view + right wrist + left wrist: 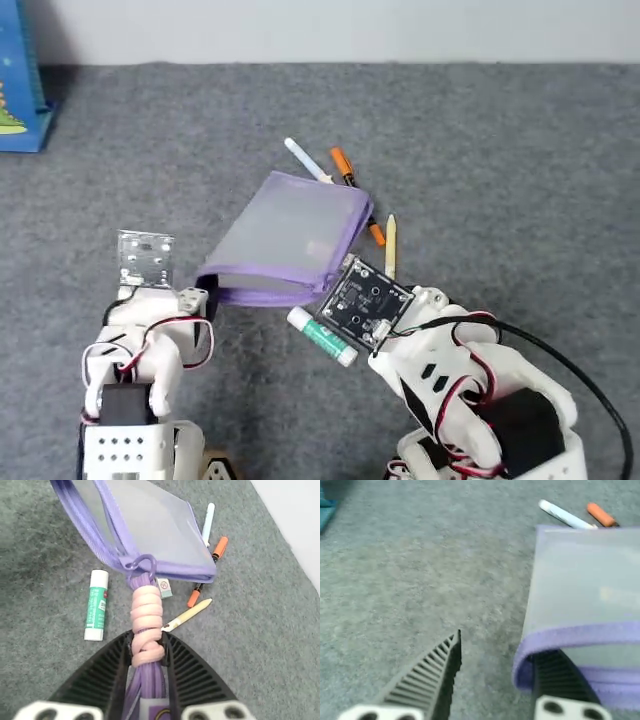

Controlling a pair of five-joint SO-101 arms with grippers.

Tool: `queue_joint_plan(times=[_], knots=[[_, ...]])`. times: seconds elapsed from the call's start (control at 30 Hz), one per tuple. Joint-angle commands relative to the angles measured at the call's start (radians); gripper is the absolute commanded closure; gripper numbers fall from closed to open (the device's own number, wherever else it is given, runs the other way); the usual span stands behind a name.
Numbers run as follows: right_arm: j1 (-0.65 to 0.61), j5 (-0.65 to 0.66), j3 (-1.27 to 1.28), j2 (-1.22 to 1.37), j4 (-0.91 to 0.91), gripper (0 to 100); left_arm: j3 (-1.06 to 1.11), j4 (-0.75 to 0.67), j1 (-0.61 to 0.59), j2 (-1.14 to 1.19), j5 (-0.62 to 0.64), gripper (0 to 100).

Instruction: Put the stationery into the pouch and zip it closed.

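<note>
While the right gripper (147,640) is pinched on the pink coiled pull cord (146,605) of the zip, any pull should probably run straight along the zip line. A sideways tug would likely just drag the light pouch (290,235) over the grey table cover (500,150). The left gripper (500,647) is partly open, one finger tucked inside the pouch's open mouth and the other outside. Pinching that purple edge would anchor it.

The pouch is translucent with purple trim, and its open end is raised near the left arm. The stationery lies outside it: the glue stick (96,605) is just beside the zip, while the pencil (187,615), orange marker (216,550) and white pen (207,522) are at its far side.
</note>
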Motion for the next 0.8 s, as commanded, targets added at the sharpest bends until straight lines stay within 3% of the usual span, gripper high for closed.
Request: queue_joint_plan(times=[0.0, 0.2, 0.53, 0.67, 0.77], knots=[[-0.019, -0.008, -0.066, -0.01, 0.012, 98.8, -0.008, 0.008, 0.057, -0.009, -0.005, 81], [-0.013, -0.008, -0.071, -0.01, 0.007, 98.8, -0.028, 0.014, 0.063, -0.011, -0.011, 99], [0.065, -0.012, -0.072, -0.01, -0.084, 98.8, -0.325, 0.325, -0.029, -0.011, -0.031, 99], [0.07, -0.097, -0.12, 0.002, -0.084, 98.0, -0.45, 0.427, -0.029, -0.003, -0.035, 99], [0.065, -0.118, -0.184, 0.002, -0.018, 88.6, -0.526, 0.48, -0.029, -0.002, -0.071, 99]])
